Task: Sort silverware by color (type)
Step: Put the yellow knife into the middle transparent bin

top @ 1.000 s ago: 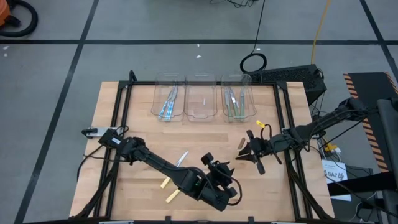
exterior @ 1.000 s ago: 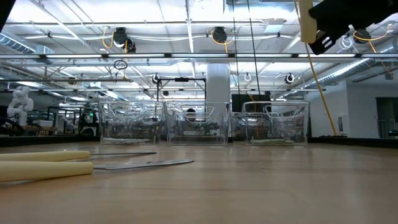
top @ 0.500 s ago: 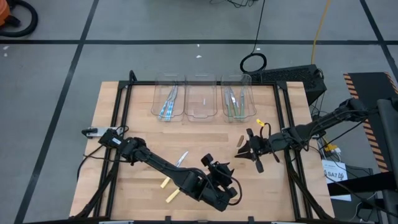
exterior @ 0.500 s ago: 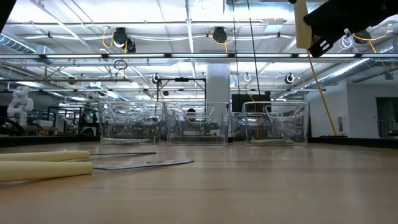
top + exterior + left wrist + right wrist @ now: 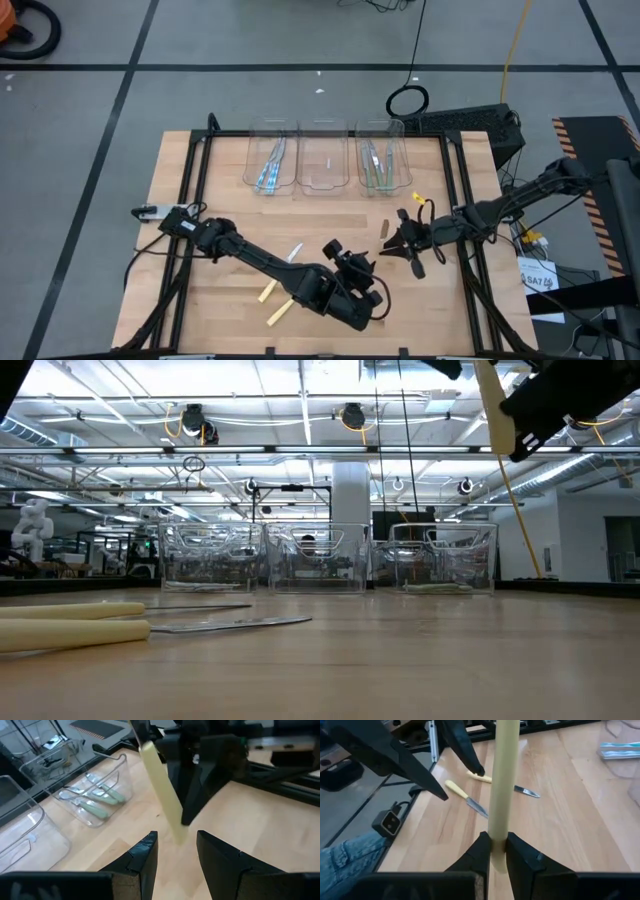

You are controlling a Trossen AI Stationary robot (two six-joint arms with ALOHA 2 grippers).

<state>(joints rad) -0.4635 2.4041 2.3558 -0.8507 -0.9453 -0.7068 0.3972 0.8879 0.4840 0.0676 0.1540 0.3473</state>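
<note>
Right gripper (image 5: 494,851) fingers are pinching a pale yellow utensil (image 5: 502,780), being held above the table (image 5: 460,290), near the green bin (image 5: 380,165). Left gripper (image 5: 175,852) fingers are being held spread, empty, just beside it.

Pale yellow utensil (image 5: 501,795) in black right hand (image 5: 494,851); 2 yellow-handled knives (image 5: 462,796) on light wood desk (image 5: 560,815); green handles (image 5: 97,802), clear bin (image 5: 107,780); blue handles (image 5: 271,165).

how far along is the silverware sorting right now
Done: blue utensils fill the left bin, green utensils the right bin. In hand: the right gripper has its jaws shut on a yellow utensil. Left: two yellow knives on the table; the middle bin is empty.
</note>
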